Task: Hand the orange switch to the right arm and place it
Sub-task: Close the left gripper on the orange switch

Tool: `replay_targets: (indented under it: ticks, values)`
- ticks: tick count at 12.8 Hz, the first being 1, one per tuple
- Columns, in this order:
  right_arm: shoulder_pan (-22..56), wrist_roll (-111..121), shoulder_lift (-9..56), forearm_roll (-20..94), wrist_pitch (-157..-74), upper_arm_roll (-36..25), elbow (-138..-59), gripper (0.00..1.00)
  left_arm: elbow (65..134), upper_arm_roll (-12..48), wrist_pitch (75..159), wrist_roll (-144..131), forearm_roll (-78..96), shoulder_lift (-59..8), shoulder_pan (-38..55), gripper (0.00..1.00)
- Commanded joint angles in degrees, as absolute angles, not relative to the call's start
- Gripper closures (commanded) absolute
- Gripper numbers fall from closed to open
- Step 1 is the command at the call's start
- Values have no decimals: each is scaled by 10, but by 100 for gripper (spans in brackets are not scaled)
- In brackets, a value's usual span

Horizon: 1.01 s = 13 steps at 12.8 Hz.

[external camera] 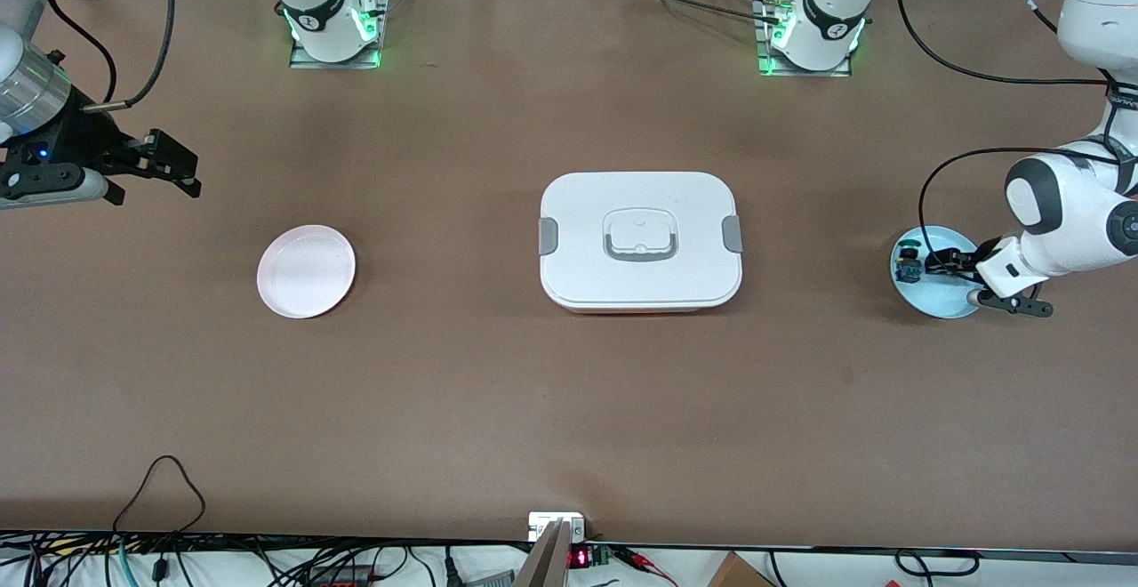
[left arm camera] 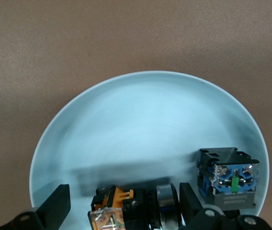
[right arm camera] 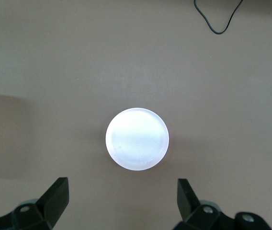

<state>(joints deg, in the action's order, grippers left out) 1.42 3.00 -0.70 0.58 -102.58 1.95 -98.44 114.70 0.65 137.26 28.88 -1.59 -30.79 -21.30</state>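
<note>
The orange switch (left arm camera: 121,211) lies on its side in the light blue plate (left arm camera: 141,124), with its black knob and silver ring toward one finger. My left gripper (left arm camera: 124,196) is down in the plate and open. Its fingers (left arm camera: 57,203) stand on either side of the switch, with a gap on the orange body's side. In the front view the left gripper (external camera: 942,261) sits over the blue plate (external camera: 942,301) at the left arm's end of the table. My right gripper (external camera: 187,173) hangs open and empty at the right arm's end, with the pink plate (right arm camera: 137,138) in its wrist view.
A blue-bodied switch (left arm camera: 229,179) stands in the same blue plate beside the orange one, and it also shows in the front view (external camera: 907,267). A pink plate (external camera: 306,270) lies toward the right arm's end. A white lidded box (external camera: 640,240) sits mid-table.
</note>
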Motion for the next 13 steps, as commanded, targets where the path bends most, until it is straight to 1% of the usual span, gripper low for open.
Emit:
replay_targets:
  ticks: [1, 6, 7, 8, 9, 10, 11, 12, 13]
  values:
    - [11, 33, -11, 13, -1018, 20, -981, 0, 1143, 11, 1373, 301, -21, -313, -222, 0]
    - [11, 32, -11, 13, -1019, 20, -981, 0, 1148, 11, 1370, 301, -21, -312, -222, 0]
    - [11, 32, -10, 13, -1018, 20, -981, 0, 1150, 11, 1368, 301, -21, -311, -222, 12]
    - [11, 27, -10, 13, -1016, 20, -981, 0, 1155, 11, 1368, 301, -19, -309, -222, 33]
    - [11, 26, -10, 13, -1014, 20, -981, 0, 1156, 11, 1368, 297, -17, -307, -222, 58]
    - [11, 28, -7, 7, -1017, 20, -979, 0, 1156, 12, 1368, 295, -17, -305, -222, 80]
    - [11, 29, -3, 8, -1020, 20, -975, 0, 1155, 12, 1367, 294, -17, -302, -223, 95]
    - [10, 33, 1, 6, -1021, 20, -969, 0, 1155, 12, 1364, 294, -17, -298, -223, 100]
    - [9, 33, 2, 7, -1021, 20, -967, 0, 1152, 14, 1354, 294, -17, -292, -222, 100]
